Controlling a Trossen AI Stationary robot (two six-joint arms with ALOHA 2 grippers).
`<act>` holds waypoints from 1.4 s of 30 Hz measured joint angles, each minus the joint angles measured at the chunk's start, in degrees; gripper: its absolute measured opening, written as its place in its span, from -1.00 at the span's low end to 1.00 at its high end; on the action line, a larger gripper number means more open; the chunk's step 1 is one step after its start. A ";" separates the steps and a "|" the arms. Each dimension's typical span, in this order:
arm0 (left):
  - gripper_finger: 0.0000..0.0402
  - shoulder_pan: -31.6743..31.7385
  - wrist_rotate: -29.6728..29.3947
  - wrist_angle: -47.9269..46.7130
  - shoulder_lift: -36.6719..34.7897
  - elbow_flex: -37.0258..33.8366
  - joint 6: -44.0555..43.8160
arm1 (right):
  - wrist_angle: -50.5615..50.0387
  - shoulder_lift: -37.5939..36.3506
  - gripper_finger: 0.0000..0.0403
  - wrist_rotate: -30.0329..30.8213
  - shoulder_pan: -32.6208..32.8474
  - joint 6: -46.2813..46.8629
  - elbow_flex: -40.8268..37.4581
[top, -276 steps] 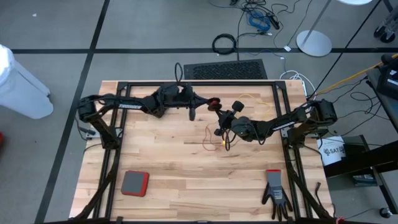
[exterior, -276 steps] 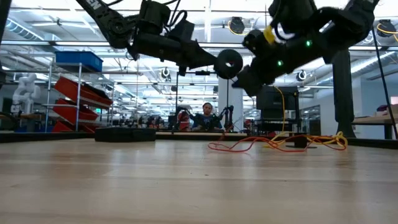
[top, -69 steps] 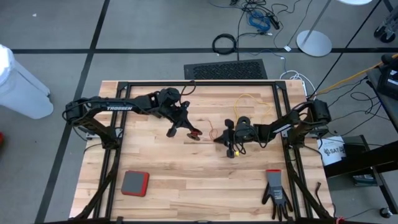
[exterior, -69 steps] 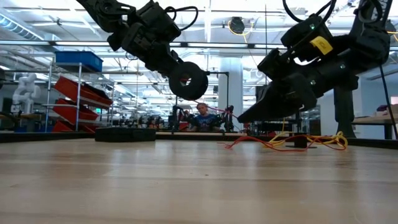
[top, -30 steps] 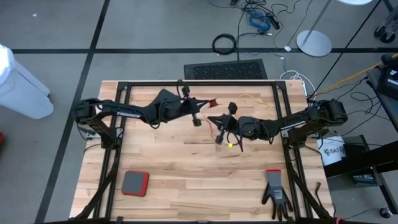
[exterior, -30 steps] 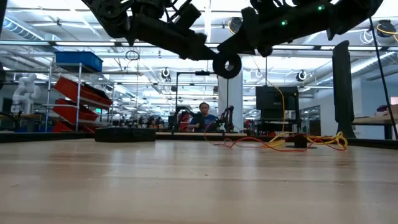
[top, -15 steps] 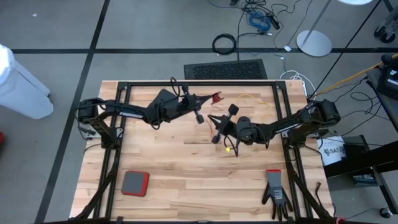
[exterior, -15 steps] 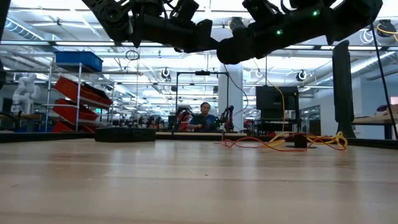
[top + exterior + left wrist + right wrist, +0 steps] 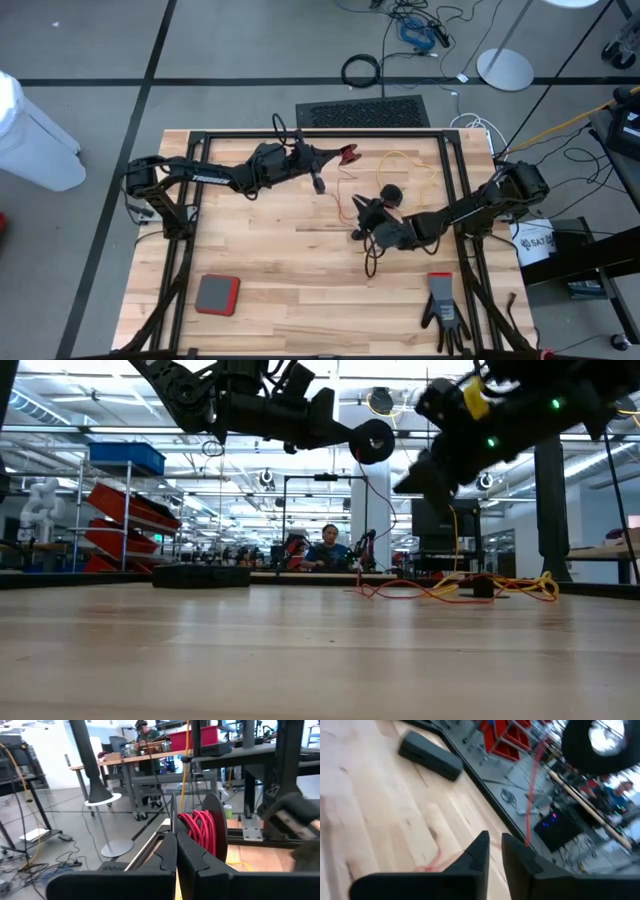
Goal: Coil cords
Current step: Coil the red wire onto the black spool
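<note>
Left gripper (image 9: 333,156) was raised above the tabletop (image 9: 260,255) near the far edge, left of centre, fingers (image 9: 167,860) pressed together on the black reel (image 9: 216,827). The reel carried a partial wind of red cord (image 9: 199,831); in the low view the reel (image 9: 372,440) hung well clear of the wood, with the red cord (image 9: 372,510) dropping from it to the surface.

Right gripper (image 9: 362,222) sat near the tabletop's centre, also raised. Its fingers (image 9: 476,851) stood nearly together with a narrow gap, the red strand (image 9: 531,795) running up past the outer side of one of them.

Yellow cord (image 9: 405,162) lay in a loose loop toward the far right corner, with a second small black reel (image 9: 390,192) just beside the right arm.

Open room: bare wood across the middle and along the near edge. A red-edged grey pad (image 9: 216,294) lay at the near left corner and a black glove (image 9: 441,304) at the near right.
</note>
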 joint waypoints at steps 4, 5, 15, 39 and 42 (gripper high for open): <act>-1.00 -0.26 1.35 0.17 0.00 0.00 -0.35 | 0.66 0.00 -0.64 1.89 -0.36 5.46 -4.02; -1.00 -0.27 1.43 0.17 0.00 0.00 -0.68 | 1.47 0.00 -0.60 1.88 -0.83 6.32 -5.10; -1.00 -0.26 3.67 -0.02 -0.02 0.00 -1.55 | 24.50 0.00 -0.43 -11.11 -7.89 -0.15 -13.74; -1.00 -0.33 5.90 -0.31 -0.07 -0.02 -2.95 | 30.03 0.00 -0.89 -29.60 -18.99 -3.34 -14.52; -1.00 -0.33 5.91 -0.31 -0.07 -0.02 -2.95 | 30.39 0.00 -0.98 -32.23 -19.62 -3.72 -14.52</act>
